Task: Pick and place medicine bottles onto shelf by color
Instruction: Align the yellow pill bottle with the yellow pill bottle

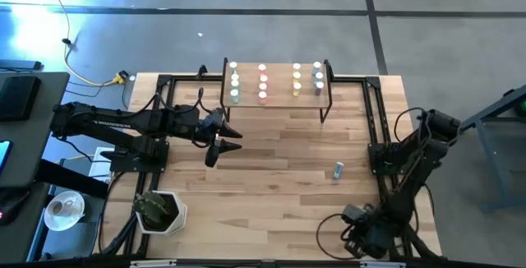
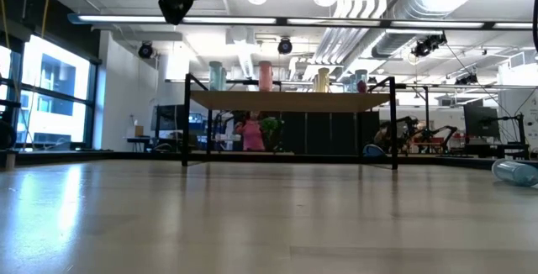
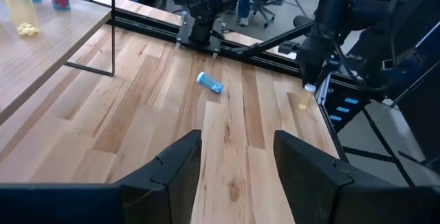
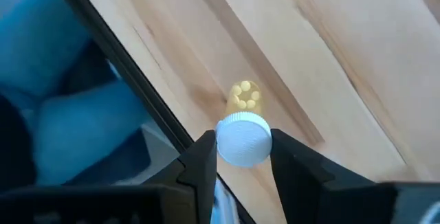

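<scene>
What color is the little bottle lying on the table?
Blue. The bottle lies on its side on the wooden table, clearest in the left wrist view.

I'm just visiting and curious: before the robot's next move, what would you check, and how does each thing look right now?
1. Right gripper closed on the yellow bottle at its white cap: ok.
2. Bottle lifted off the table: cannot tell.
3. Yellow column on the shelf has room: cannot tell.
4. Left gripper open, empty, near the shelf's front: ok.
5. Blue bottle lies on its side, unsorted: not ok.
</scene>
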You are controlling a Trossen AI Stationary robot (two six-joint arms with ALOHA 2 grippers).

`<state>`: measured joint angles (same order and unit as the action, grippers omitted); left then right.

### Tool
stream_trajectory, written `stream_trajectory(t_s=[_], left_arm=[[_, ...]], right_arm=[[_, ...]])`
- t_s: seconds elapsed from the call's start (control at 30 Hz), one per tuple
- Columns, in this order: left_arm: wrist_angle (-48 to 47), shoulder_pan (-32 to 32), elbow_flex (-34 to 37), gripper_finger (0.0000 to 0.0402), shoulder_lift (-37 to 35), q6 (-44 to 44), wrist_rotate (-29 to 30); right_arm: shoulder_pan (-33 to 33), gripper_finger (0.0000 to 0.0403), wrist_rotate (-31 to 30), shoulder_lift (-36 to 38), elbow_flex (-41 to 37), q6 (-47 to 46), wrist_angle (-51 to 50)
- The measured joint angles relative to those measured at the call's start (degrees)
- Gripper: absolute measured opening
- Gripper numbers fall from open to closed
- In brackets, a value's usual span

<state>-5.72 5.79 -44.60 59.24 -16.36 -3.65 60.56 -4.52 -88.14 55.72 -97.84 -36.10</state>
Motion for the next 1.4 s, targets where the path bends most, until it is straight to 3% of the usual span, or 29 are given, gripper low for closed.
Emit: stream_trajectory(t_s=[0.5,0.7,0.87,1.07,1.4], left_arm=[[-0.5,0.1,0.0,0.0172,0.0,2.7,0.0],[-0.5,1.6,0.0,0.0172,0.0,7.2,0.6],[-0.5,3.6,0.0,0.0172,0.0,10.8,4.9],[-0.5,5.6,0.0,0.0172,0.0,14.2,9.0],[-0.5,7.5,0.0,0.0172,0.0,16.2,9.0]], right_arm=[[-21.9,0.0112,-2.2,0.8,0.0,30.2,14.3],[-32.8,0.0112,2.1,1.9,0.0,43.3,17.0],[-42.4,0.0112,6.5,2.3,1.6,54.0,17.9],[-52.4,0.0112,9.3,2.3,7.1,66.2,12.7],[-62.7,0.0112,9.5,2.3,19.2,77.3,-4.6]])
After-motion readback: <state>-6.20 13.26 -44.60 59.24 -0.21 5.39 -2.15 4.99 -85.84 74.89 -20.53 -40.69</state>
